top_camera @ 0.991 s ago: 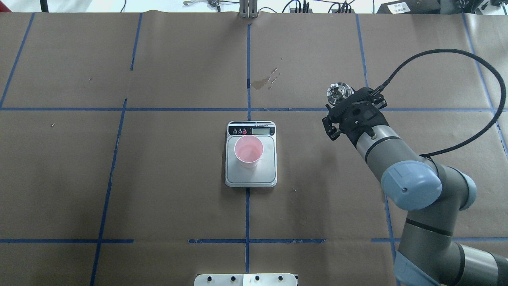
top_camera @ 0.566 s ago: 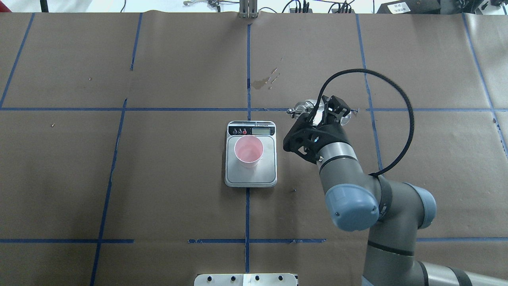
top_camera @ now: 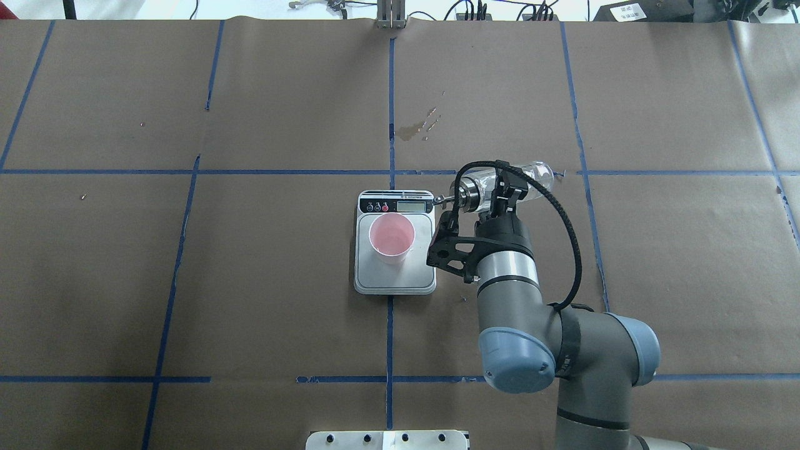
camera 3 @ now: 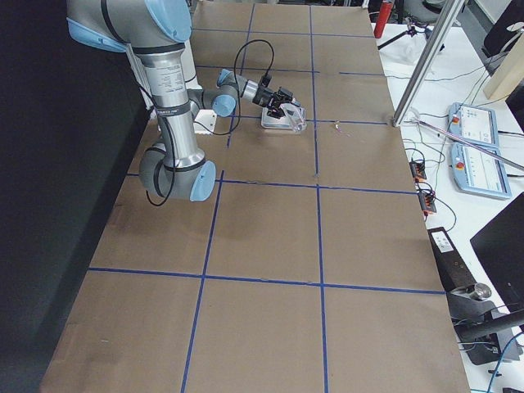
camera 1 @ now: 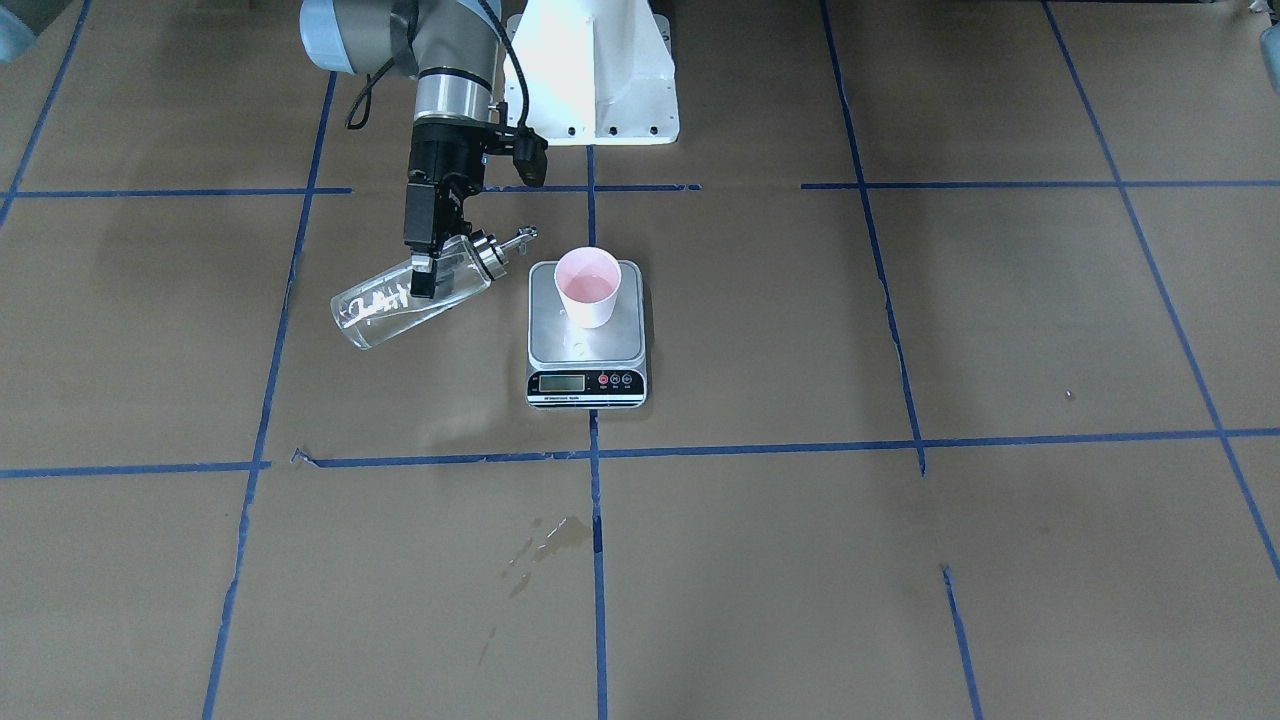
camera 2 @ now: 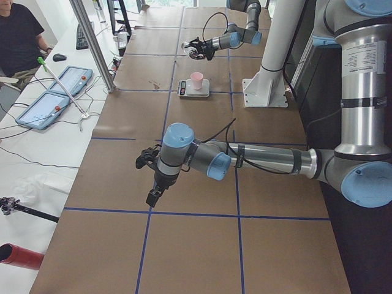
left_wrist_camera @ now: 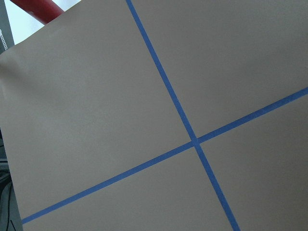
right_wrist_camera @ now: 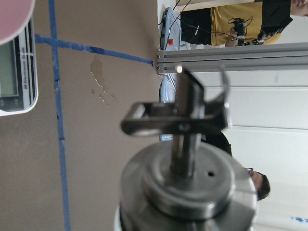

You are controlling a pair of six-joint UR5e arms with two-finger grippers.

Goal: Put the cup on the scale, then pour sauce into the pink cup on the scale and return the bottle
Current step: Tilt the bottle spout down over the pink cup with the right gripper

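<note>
The pink cup (top_camera: 391, 237) stands upright on the scale (top_camera: 420, 275), near the middle of the platform; it also shows in the front-facing view (camera 1: 588, 287). My right gripper (camera 1: 425, 275) is shut on the clear glass bottle (camera 1: 375, 310) and holds it tipped almost flat above the table, beside the scale. The metal spout (top_camera: 445, 199) points at the scale's display corner and is short of the cup. The right wrist view shows the cap and spout (right_wrist_camera: 178, 120) close up. The sauce cannot be made out. My left gripper (camera 2: 151, 196) hovers over bare table far from the scale; I cannot tell whether it is open.
A dried stain (top_camera: 417, 128) marks the brown paper beyond the scale. Blue tape lines cross the table. The white robot base (camera 1: 597, 70) stands behind the scale. Operators and equipment sit past the table's far edge (camera 2: 18, 37).
My right arm has swung left to the scale with the bottle. The bottle has gone from upright to tipped on its side, spout toward the scale. The cup and scale have not moved.
</note>
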